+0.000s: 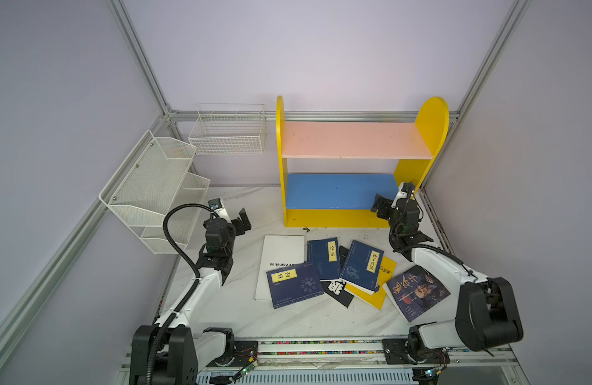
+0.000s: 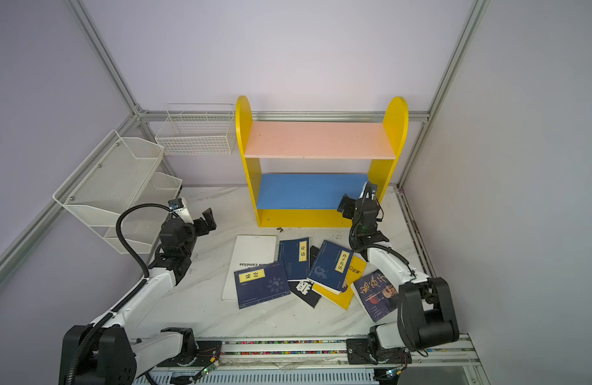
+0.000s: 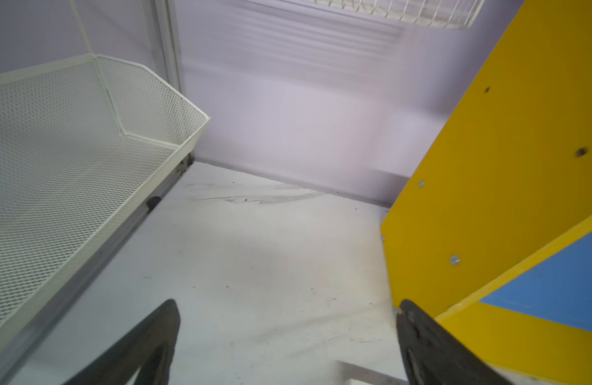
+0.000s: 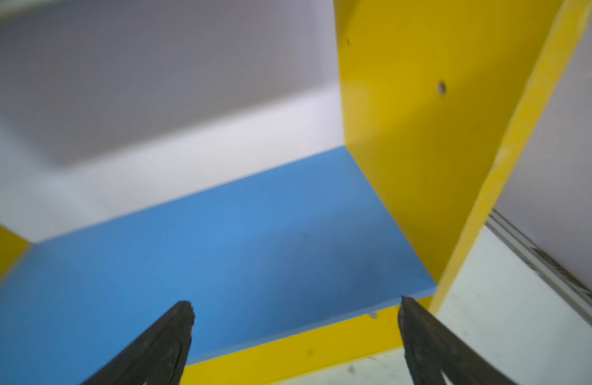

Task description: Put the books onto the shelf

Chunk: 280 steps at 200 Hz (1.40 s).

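Nothing shelved yet: all seven books (image 1: 334, 270) lie in a loose overlapping pile on the bench (image 1: 241, 313) before the bare two-tier shelf (image 1: 354, 140), left hand (image 1: 244, 220) and right hand (image 1: 378, 203) both open, empty.

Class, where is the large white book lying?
In both top views the large white book lies flat before the left end of the shelf, partly under a navy book.

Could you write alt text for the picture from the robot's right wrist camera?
The open right gripper, holding nothing, points its two black fingers at the bare blue lower board of the shelf. A yellow side panel rises beside the board, with pale wall behind and white table at the edge.
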### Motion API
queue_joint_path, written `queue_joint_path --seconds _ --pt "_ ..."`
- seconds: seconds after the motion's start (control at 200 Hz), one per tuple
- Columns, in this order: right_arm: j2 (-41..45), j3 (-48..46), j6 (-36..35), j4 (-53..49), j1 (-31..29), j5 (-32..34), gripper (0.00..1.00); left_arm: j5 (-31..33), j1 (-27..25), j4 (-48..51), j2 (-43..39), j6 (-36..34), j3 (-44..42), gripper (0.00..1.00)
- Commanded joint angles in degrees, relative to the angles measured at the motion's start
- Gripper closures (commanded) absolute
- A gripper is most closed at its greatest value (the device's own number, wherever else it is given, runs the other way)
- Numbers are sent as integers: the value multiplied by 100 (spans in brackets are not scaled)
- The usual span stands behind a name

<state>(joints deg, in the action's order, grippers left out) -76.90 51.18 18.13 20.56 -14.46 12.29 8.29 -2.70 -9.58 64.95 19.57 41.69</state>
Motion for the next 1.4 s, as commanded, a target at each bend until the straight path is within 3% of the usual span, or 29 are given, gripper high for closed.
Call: queue_joint_path --seconds 0.0,0.155,0.305,0.405,0.505,0.55,0.665,0.755,0.835,0.89,0.985,1.03,1.17,1.395 --pt "173 -86 1593 -1019 -328 -370 3 -1018 -55 1517 -52 1458 552 0" --pt "173 -238 2871 -1479 -935 -811 3 -1998 -85 1888 -61 2523 686 0" --pt "190 -21 3371 -1366 -2076 -530 3 -2570 -355 2009 -240 3305 642 0" --pt "53 431 3357 -1558 -2870 -51 3 -2124 -698 2313 -650 3130 668 0" --pt "-31 1081 2907 -2129 -3586 722 3 -1783 -965 2495 -1080 3221 561 0" --pt "42 1141 2746 -2028 -3727 703 3 -1751 -1129 2447 -1271 3316 481 0" --pt "384 665 2359 -1133 -3735 -70 3 -1468 -1687 1705 -1922 3212 77 0" --pt "586 318 3557 -1879 -3477 -32 3 -1397 -1667 1307 -2316 4057 -669 0" --pt "732 -27 3547 -1682 -2859 -1092 3 -1746 -1286 1784 -2587 4438 -846 0" --pt "863 32 3253 -2139 -2864 -456 3 -2067 -1129 1769 -2727 4150 -862 0" --pt "918 221 3356 -3044 -2914 328 3 -1693 -1130 2642 -2790 3775 -557 0" --pt "946 294 3018 -3161 -2913 559 3 -1631 -1128 3026 -2761 3557 -386 0" --pt "832 694 2857 -4175 -2914 747 3 -1863 -1143 3852 -2584 3103 52 0" --pt "1029 455 3476 -5650 -2914 730 4 -2347 -1396 4515 -2492 3138 -93 0"
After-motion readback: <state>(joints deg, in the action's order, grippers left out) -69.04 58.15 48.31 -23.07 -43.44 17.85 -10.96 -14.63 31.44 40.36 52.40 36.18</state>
